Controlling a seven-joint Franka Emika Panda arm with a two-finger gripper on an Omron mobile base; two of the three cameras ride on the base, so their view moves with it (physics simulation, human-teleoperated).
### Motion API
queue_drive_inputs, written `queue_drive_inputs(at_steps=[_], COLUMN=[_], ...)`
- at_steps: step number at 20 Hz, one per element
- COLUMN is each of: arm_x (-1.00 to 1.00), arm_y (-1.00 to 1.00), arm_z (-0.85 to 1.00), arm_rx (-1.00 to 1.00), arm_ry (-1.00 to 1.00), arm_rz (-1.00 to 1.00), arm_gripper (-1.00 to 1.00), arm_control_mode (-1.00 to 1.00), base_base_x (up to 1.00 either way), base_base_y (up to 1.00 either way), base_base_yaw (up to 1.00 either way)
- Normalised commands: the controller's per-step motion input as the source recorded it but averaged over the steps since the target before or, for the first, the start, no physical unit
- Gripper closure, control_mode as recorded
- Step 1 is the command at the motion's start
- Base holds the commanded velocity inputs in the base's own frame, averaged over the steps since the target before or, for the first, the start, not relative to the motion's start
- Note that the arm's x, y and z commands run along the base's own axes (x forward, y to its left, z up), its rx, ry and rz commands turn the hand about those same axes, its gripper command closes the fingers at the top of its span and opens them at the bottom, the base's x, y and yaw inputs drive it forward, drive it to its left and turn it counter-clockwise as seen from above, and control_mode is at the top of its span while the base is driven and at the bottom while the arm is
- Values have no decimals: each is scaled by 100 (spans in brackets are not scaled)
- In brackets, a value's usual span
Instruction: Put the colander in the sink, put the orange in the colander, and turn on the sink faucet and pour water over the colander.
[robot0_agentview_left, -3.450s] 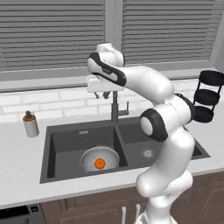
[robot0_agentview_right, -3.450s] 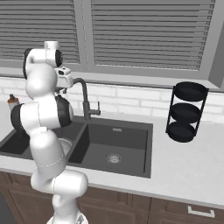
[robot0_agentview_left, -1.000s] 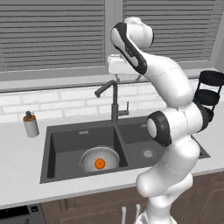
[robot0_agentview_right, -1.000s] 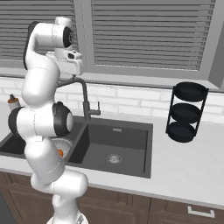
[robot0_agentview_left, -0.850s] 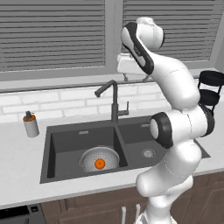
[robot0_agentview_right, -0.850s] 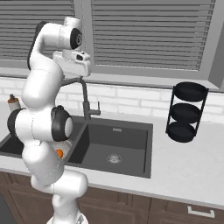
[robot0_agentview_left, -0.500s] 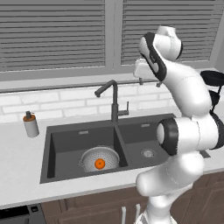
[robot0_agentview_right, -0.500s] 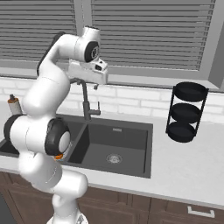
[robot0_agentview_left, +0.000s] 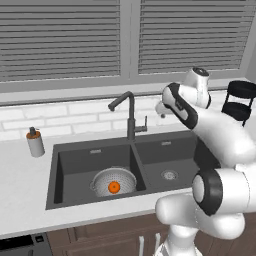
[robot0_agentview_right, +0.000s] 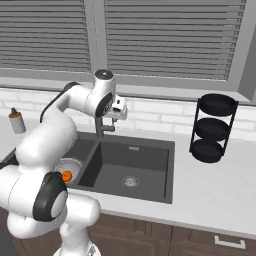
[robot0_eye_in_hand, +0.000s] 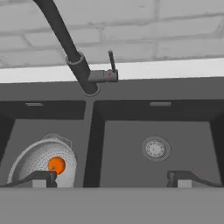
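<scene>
The silver mesh colander (robot0_agentview_left: 114, 179) sits in the left basin of the dark double sink (robot0_agentview_left: 185, 150), with the orange (robot0_agentview_left: 114, 187) inside it. The dark sink faucet (robot0_agentview_left: 131, 115) stands behind the divider, its spout angled toward the left basin and no water showing. My gripper (robot0_agentview_left: 161, 108) hangs open and empty just right of the faucet, at about spout height. From the right base view, the gripper (robot0_agentview_right: 120, 111) is beside the faucet (robot0_agentview_right: 102, 127). The hand view looks down on the faucet (robot0_eye_in_hand: 65, 39), its side lever (robot0_eye_in_hand: 111, 61), the colander (robot0_eye_in_hand: 43, 159) and the orange (robot0_eye_in_hand: 56, 165).
A soap dispenser (robot0_agentview_left: 34, 144) stands on the counter left of the sink. A black three-tier rack (robot0_agentview_right: 212, 129) stands on the counter to the right. A white brick backsplash and a window sill run behind the faucet. The right basin holds a steel drain (robot0_eye_in_hand: 155, 148).
The arm has swung from high in front of the window, rightward and down, so the open gripper now sits right of the faucet. Colander and orange have not moved.
</scene>
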Motion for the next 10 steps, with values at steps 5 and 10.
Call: queue_drive_inputs(at_steps=[5, 10], arm_x=[28, 53], arm_y=[0, 0], arm_z=[-36, -44], arm_rx=[2, 0], arm_ry=[-41, -31], arm_rz=[1, 0], arm_gripper=[-100, -100], arm_control_mode=[-100, -100], base_base_x=[0, 0], base_base_y=[0, 0], base_base_yaw=[0, 0])
